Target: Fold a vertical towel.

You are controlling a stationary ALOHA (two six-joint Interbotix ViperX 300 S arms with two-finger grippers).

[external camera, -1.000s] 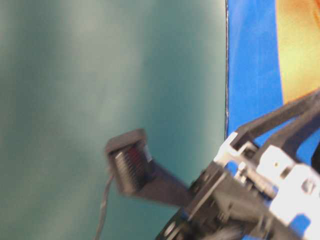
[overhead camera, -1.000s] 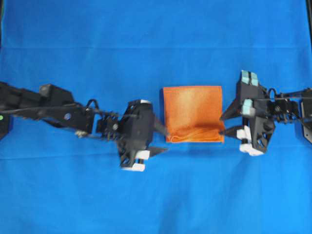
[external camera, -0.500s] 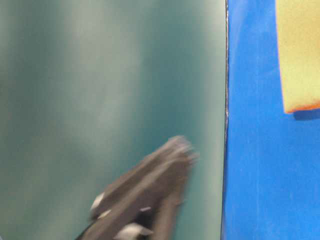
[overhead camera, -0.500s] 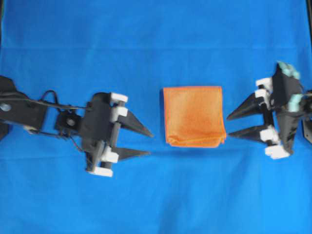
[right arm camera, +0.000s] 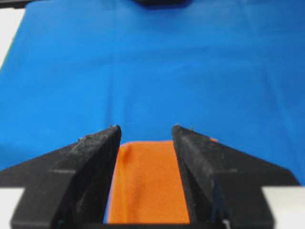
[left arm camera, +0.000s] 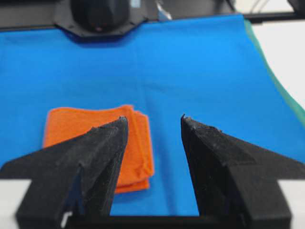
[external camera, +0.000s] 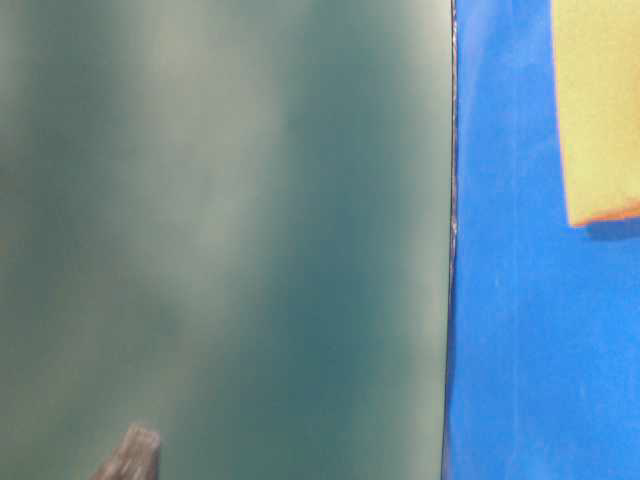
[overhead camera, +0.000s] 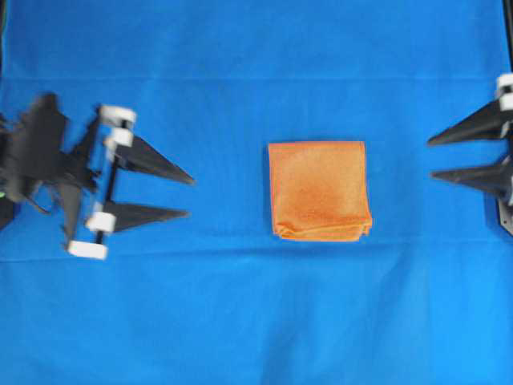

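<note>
You've got 1 towel [overhead camera: 321, 191], folded, flat mid blue sheet [overhead camera: 256, 321], btwn 2 grippers. Left gripper [overhead camera: 187, 193] & right gripper [overhead camera: 431, 157]: jaws spread wide, holding nothing, both well apart from it.

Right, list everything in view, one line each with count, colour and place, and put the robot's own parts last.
towel: one, orange, folded in layers, lying flat near the middle of the blue sheet, touched by neither gripper.
blue sheet: one, blue, covering the whole work surface under the towel.
green surface: one, dull green, beside the sheet's edge in the table-level view.
arm base: one, black, at the far edge of the sheet in the left wrist view.
left gripper: one, black fingers with white fittings, at the overhead view's left, open, empty, apart from the towel.
right gripper: one, black fingers, at the overhead view's right edge, open, empty, apart from the towel.
</note>
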